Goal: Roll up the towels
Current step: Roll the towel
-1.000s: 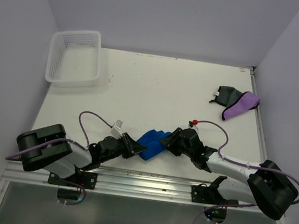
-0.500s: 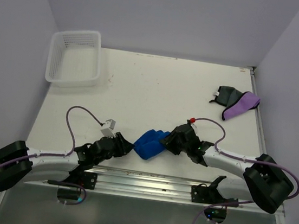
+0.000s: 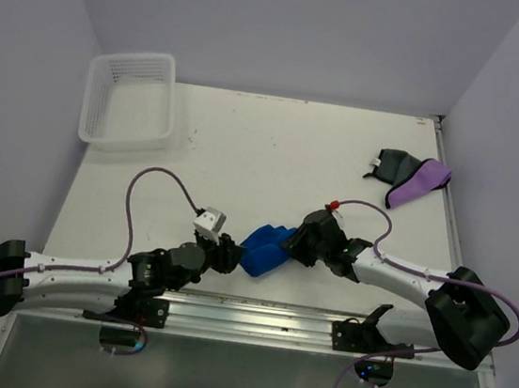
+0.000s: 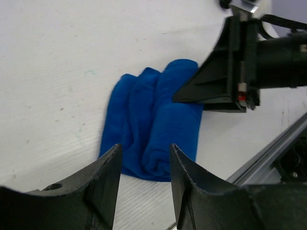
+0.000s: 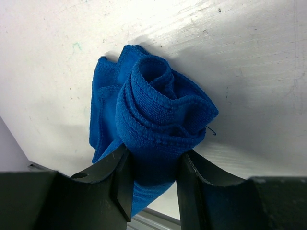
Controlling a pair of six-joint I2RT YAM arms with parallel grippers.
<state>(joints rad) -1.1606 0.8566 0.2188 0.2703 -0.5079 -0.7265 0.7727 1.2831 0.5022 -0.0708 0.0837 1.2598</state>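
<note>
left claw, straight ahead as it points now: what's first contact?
The bright blue rolled cloth towel, lying just ahead of the open left claw; the right claw grips its far end.

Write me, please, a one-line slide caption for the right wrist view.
Right pincer grips the end of a loosely rolled blue towel on the white table.

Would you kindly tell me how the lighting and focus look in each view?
Top external view: even, soft light, everything sharp, barely any shadows. Left wrist view: table washed out, blue towel crisp, left gripper dark in the foreground. Right wrist view: glare on the table above the towel, soft shadow beside it.
</note>
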